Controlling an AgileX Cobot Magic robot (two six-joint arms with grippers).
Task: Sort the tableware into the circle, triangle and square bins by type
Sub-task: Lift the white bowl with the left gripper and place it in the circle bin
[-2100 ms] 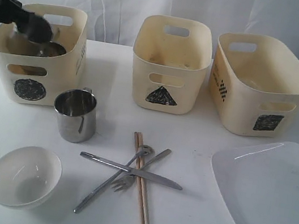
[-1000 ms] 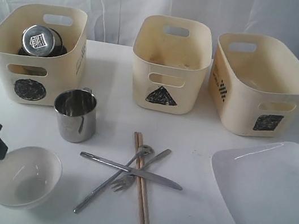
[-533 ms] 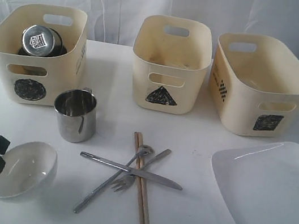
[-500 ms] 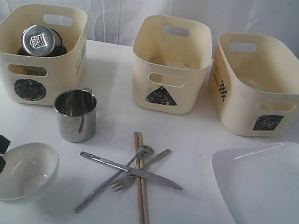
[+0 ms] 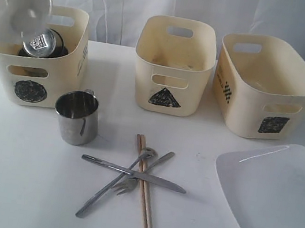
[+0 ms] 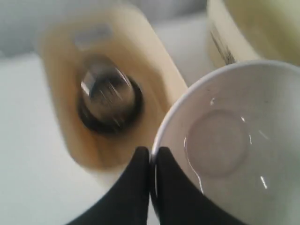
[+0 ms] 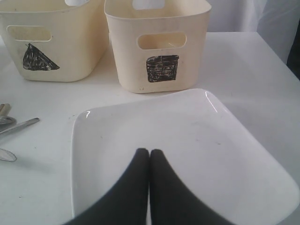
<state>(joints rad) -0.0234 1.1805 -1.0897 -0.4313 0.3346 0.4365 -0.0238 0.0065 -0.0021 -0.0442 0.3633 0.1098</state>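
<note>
My left gripper (image 6: 152, 151) is shut on the rim of the white bowl (image 6: 234, 140), which hangs tilted and blurred (image 5: 15, 6) above the circle bin (image 5: 32, 79). That bin holds an upturned steel mug (image 5: 37, 42) in a black bowl. A second steel mug (image 5: 76, 116) stands on the table. Knife (image 5: 133, 173), fork (image 5: 145, 174), spoon (image 5: 114, 184) and chopsticks (image 5: 145, 192) lie crossed at the front. The triangle bin (image 5: 173, 65) and square bin (image 5: 265, 86) stand behind. My right gripper (image 7: 149, 152) is shut and holds nothing, over the large white plate (image 7: 187, 150).
A white curtain hangs behind the bins. The white plate (image 5: 278, 199) reaches the table's front right edge. The table's front left, where the white bowl stood, shows bare white surface.
My left gripper closed on the white bowl's rim at the front left, tipped it, and has lifted it up and back over the circle bin. The right gripper has not moved.
</note>
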